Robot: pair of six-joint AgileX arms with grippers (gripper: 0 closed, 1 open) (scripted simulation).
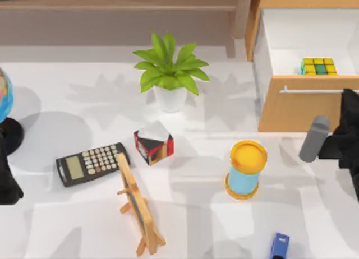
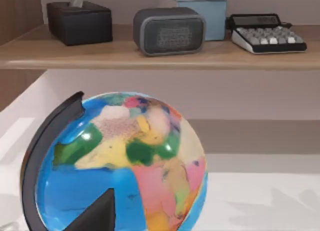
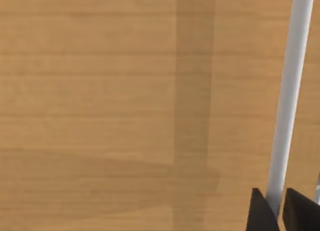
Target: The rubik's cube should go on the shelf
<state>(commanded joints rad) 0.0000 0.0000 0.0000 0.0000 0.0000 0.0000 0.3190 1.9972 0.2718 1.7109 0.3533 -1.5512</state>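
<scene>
— White tabletop, wasn't it? What ran along its far edge?

— Yes, a white table (image 1: 213,225). Along the far edge ran the shelf (image 1: 129,0), a long light-brown board; the left wrist view showed a black box (image 2: 80,22), a grey speaker (image 2: 169,31), a pale blue box (image 2: 207,13) and a calculator-like keypad (image 2: 267,33) standing on it.

— And the rubik's cube?

— It lay inside the open drawer (image 1: 311,99) at the far right corner, just behind the drawer's wooden front, against the white floor of the compartment. The rubik's cube (image 1: 318,66) was not on the shelf.

— Where was the right gripper?

— The right gripper (image 3: 280,208) sat at the right edge, at the drawer front. In the right wrist view its dark fingertips (image 3: 262,213) stood narrowly apart with the silver bar handle (image 3: 290,101) running between them.

— The left arm?

— Parked at the left edge beside the globe (image 2: 120,166); I could not tell how its jaws stood.

— Anything else on the surface?

— A potted plant (image 1: 168,74) toward the far middle, a black, red and white cube (image 1: 153,143) near the centre, a dark calculator (image 1: 92,163) left of it, a small wooden easel (image 1: 137,206) near the front edge, and a blue cylinder with a yellow lid (image 1: 245,169) right of centre.
</scene>
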